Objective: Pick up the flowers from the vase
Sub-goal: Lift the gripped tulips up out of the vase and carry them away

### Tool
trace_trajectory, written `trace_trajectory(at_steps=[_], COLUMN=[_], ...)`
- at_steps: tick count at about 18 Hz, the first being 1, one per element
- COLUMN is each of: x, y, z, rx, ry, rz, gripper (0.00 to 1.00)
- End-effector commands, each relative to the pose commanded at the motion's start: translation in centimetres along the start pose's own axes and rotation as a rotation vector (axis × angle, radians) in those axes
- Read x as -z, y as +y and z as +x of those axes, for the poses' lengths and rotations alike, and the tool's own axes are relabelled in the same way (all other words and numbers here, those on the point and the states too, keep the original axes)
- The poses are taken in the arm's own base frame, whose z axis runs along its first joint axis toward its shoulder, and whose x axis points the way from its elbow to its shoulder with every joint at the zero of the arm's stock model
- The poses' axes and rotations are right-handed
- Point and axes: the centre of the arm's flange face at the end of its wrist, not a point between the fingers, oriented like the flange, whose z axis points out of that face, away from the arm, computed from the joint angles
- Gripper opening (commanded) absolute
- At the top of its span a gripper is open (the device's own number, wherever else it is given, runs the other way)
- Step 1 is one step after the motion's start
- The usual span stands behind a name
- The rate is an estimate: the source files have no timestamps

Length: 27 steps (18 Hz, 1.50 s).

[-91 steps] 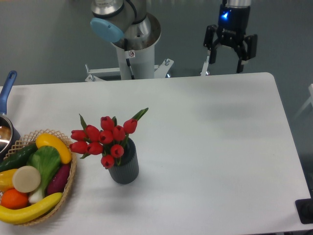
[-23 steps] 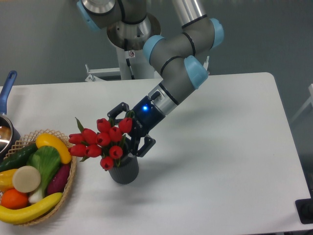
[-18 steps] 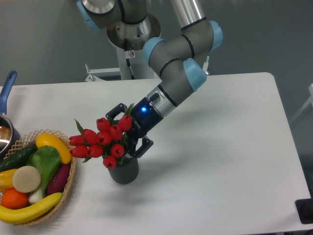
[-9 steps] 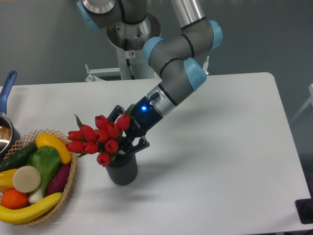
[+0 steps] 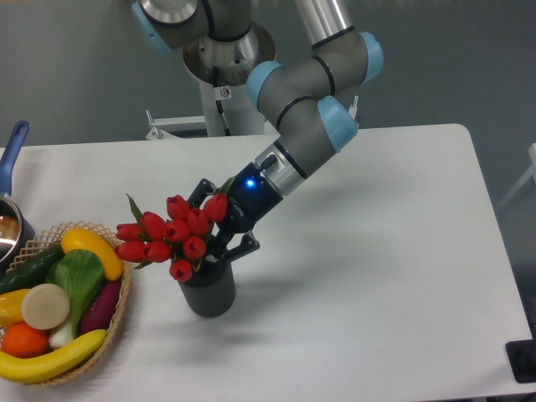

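Where the arm reaches down from the rear of the table (image 5: 394,251), we see the gripper (image 5: 219,226) tilted low over the vase (image 5: 207,290), its jaws closed on the flowers (image 5: 172,234) just below the buds. We note a blue light lit on the gripper body. The flowers lean to the left; their stems remain inside the mouth of the vase, though we cannot tell how deep. The vase stands upright on the table, just right of the basket (image 5: 121,306). The basket holds fruit and vegetables, including a banana (image 5: 50,358) at its front edge. At the left edge we see a blue-handled pot (image 5: 10,209), partly out of view.
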Motion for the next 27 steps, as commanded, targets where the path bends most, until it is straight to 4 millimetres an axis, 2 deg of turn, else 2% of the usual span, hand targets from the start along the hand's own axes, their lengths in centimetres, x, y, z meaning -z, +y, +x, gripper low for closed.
trace_trajectory(at_steps=[12,14,19,27], x=[3.6,4.0,5.4,6.4], y=[-6.9,-8.1,-12.5,-16.4], z=[1.6,1.5,1.1,1.0], rx=[0.027,0.029,0.08,0.091], ry=[-0.064,-0.072,-0.096,-0.111], rz=[0.025,0.032,0.05,0.066], gripper=[0.57,0.57,0.57,0.57])
